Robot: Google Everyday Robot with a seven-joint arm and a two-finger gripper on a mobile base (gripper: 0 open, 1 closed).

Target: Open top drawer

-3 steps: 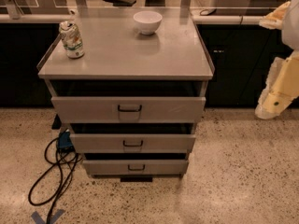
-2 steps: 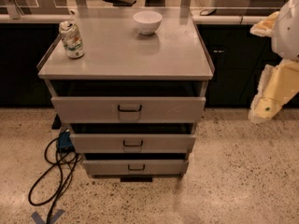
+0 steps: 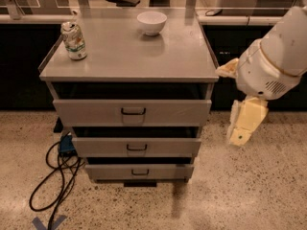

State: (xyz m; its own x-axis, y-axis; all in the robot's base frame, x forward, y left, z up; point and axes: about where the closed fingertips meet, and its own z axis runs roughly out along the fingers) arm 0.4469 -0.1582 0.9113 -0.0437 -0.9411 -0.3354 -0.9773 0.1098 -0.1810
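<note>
The grey top drawer (image 3: 91, 113), dark handle (image 3: 133, 111) centred, sat shut under the tabletop (image 3: 129, 56) front edge; the gripper (image 3: 241, 135) hung well right.

No text, brand, number or sign legible. Crumpled green-and-white drink can (image 3: 74, 40) on the grey metal tabletop (image 3: 129, 56), well left of the cream gripper (image 3: 243, 126): printed markings, unreadable. Gripper hangs right of the top drawer (image 3: 96, 113), apart from it.

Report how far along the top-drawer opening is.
Done: nothing clear; the top drawer sits tucked under the cabinet, not visibly pulled out. In hand: the gripper hangs right of the cabinet, apart from the handle. Left: reach the handle, grasp it, pull.
</note>
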